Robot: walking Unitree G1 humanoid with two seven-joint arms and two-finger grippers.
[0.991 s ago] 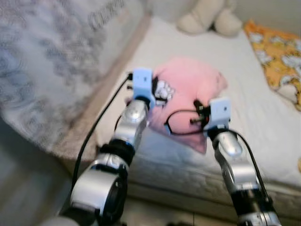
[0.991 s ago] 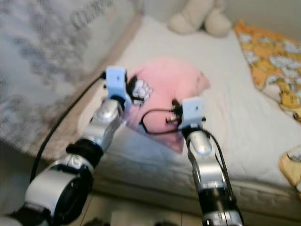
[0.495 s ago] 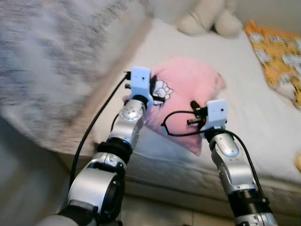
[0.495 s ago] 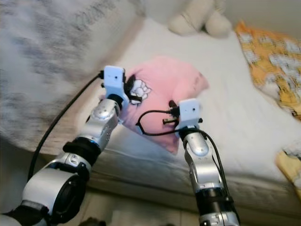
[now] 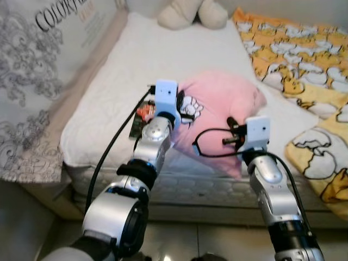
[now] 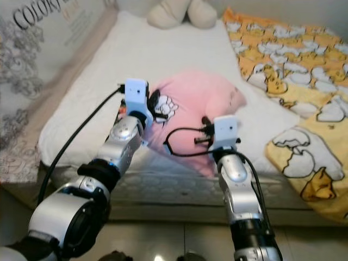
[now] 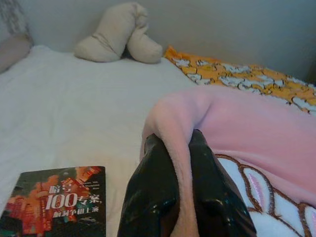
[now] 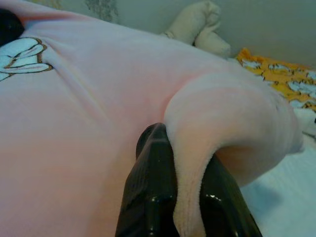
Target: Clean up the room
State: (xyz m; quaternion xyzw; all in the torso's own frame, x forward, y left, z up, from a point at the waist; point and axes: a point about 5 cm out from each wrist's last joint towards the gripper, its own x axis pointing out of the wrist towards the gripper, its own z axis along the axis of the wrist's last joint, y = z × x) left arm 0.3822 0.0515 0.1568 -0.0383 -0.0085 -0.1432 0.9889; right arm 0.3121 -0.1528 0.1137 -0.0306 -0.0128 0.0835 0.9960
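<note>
Both claws hold one pink cushion [image 5: 220,103] up over the near edge of the bed [image 5: 109,87]. The left claw [image 7: 180,170] is pinched on a fold of the pink fleece, its two black fingers [image 7: 153,187] pressed together with the cloth between them; in the left wrist view the fold covers the inner faces of the fingers. The right claw [image 8: 180,182] likewise grips a rolled hem of the same cushion, the fabric wedged between its fingers [image 8: 150,187] and hiding their tips. From the head views the claws' black fingers show beside the pale blue wrist cameras, against the cloth.

The cushion hangs between the two arms, its lower corner drooping past the mattress edge. A white rabbit-like print [image 5: 189,104] with brown outline shows near the left claw, partly cut off by the wrist.

A book [image 7: 54,200] with a dark, red-orange cover lies flat on the white sheet at the bed's near left corner, just beside the left claw; its lower part is cut off by the picture edge. A cream plush toy [image 5: 190,12] sits at the far end of the bed, its upper part out of frame. A yellow blanket [image 5: 293,49] with a white egg pattern covers the bed's right side.
</note>
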